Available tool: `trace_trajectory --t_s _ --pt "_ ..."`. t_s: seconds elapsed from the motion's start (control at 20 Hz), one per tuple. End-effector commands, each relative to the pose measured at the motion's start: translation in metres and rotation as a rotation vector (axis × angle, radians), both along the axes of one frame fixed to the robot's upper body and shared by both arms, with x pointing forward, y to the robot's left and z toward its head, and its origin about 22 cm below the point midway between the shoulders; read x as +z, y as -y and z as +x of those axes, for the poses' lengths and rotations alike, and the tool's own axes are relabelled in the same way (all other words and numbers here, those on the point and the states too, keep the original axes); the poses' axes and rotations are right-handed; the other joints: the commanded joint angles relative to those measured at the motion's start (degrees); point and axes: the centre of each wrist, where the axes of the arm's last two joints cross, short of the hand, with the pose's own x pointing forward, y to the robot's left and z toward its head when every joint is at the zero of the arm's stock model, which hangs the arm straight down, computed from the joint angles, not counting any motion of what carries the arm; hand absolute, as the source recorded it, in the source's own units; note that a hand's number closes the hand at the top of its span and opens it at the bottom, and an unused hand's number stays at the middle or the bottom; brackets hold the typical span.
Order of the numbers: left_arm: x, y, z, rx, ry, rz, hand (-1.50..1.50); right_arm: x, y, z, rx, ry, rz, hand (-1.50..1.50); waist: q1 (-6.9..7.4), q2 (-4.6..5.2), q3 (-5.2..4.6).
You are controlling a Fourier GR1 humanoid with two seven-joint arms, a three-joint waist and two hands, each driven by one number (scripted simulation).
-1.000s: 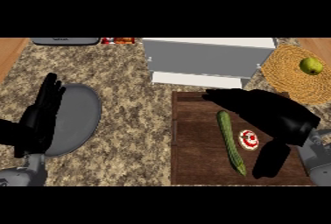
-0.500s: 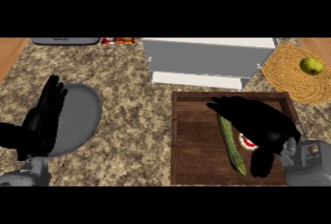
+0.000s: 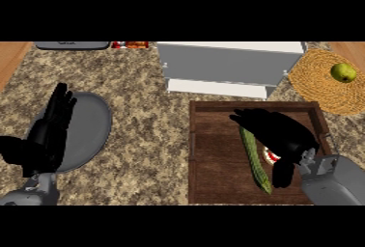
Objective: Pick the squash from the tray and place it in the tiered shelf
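The long green squash (image 3: pixel 255 161) lies lengthwise in the wooden tray (image 3: pixel 214 144), just left of and partly under the right hand (image 3: pixel 279 135), whose fingers hang relaxed above it, grasping nothing.

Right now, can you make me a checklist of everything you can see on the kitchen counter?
Surface: speckled granite counter.
Job's things: long green squash lying in the wooden tray; white tiered shelf behind it.
Clutter: grey plate; green fruit on woven mat; small red-and-white thing by the squash, mostly hidden.
Hands: right hand over the squash; left hand open over the plate.
Cables: nothing seen.
Surroundings: grey object at far edge.
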Motion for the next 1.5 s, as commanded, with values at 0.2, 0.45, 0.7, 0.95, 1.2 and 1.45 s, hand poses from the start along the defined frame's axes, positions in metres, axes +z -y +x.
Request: trace_trajectory --t_s 0.2,0.45,0.7,0.95,1.2,1.45 --pt "-0.013 0.012 -0.001 0.009 -0.005 -0.007 0.0 -0.037 0.011 -0.002 -0.008 -0.012 -0.016 -1.5 -0.14 0.0 0.0" --pt "-0.012 0.004 0.004 0.0 -0.022 -0.013 0.0 -0.045 0.008 0.013 0.015 0.002 0.036 -1.5 -0.02 0.03 0.0" --pt "-0.021 -0.001 0.01 0.004 0.014 0.001 0.0 -0.054 0.012 0.031 0.022 -0.007 0.046 -1.5 0.04 0.13 -0.01" --pt "0.023 -0.009 -0.009 -0.006 0.012 -0.004 0.0 -0.077 -0.002 0.019 -0.012 -0.025 0.041 -1.5 0.16 0.0 0.01" --pt "0.004 -0.017 -0.017 -0.001 -0.002 -0.007 0.0 -0.088 0.003 0.007 0.043 -0.091 -0.041 1.5 0.12 -0.06 -0.01" --pt "0.013 0.003 0.015 0.006 -0.004 0.002 0.0 -0.097 0.01 0.013 0.159 0.034 -0.034 1.5 -0.14 0.06 0.02"
